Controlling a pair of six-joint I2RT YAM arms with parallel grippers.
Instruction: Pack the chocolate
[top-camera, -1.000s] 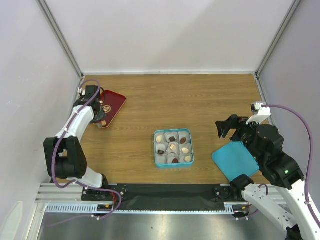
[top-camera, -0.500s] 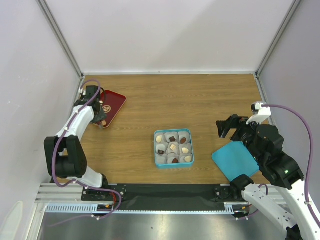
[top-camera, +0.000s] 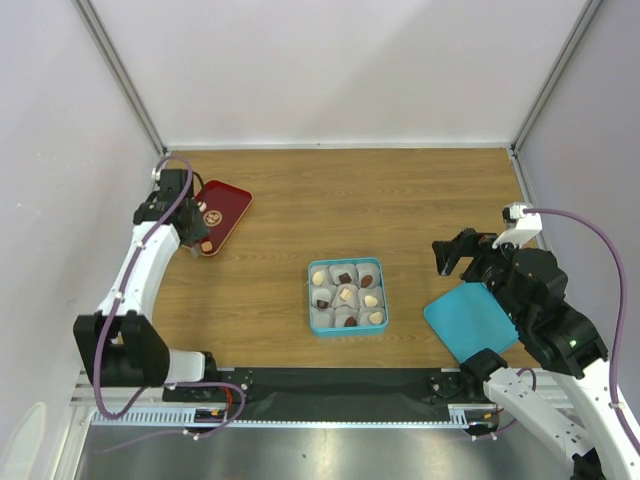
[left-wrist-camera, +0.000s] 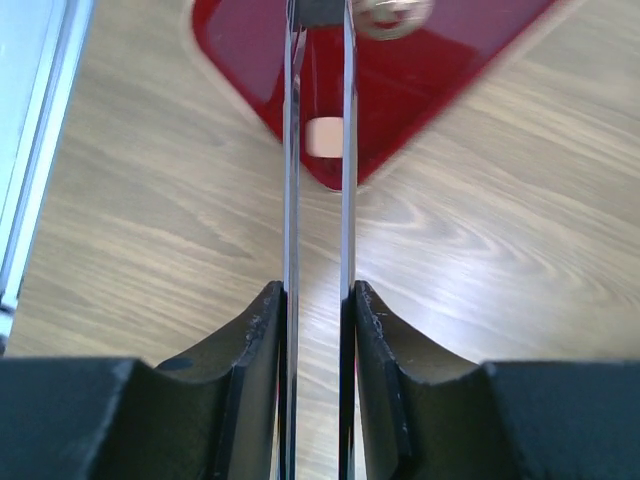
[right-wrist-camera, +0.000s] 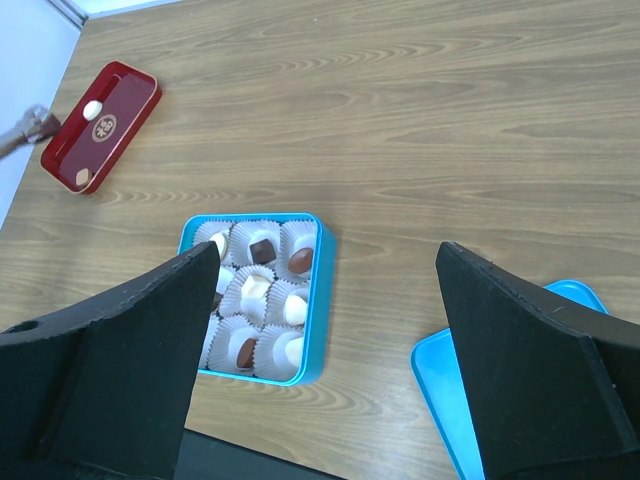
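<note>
My left gripper (left-wrist-camera: 318, 290) (top-camera: 190, 232) is shut on thin metal tongs (left-wrist-camera: 292, 180) whose blades reach over the near corner of a red tray (left-wrist-camera: 240, 60) (top-camera: 228, 205). A tan chocolate (left-wrist-camera: 324, 137) lies on the tray below the blades. A dark lump (left-wrist-camera: 320, 12) sits between the tong tips, cut off by the frame's top edge. A cream chocolate (right-wrist-camera: 92, 108) lies beside the tray's round emblem. The blue box (top-camera: 347, 262) (right-wrist-camera: 322, 290) holds several chocolates in white paper cups. My right gripper (right-wrist-camera: 328, 262) (top-camera: 455, 255) hangs open to the right of the box, holding nothing.
The blue lid (top-camera: 470, 320) (right-wrist-camera: 445, 395) lies flat on the table under my right arm. The left wall (top-camera: 60, 200) stands close behind the tray and my left arm. Bare wood table (top-camera: 380, 200) stretches between the tray and the box.
My left arm's elbow has swung toward the near edge and its wrist has shifted slightly left at the tray. The right arm has not moved.
</note>
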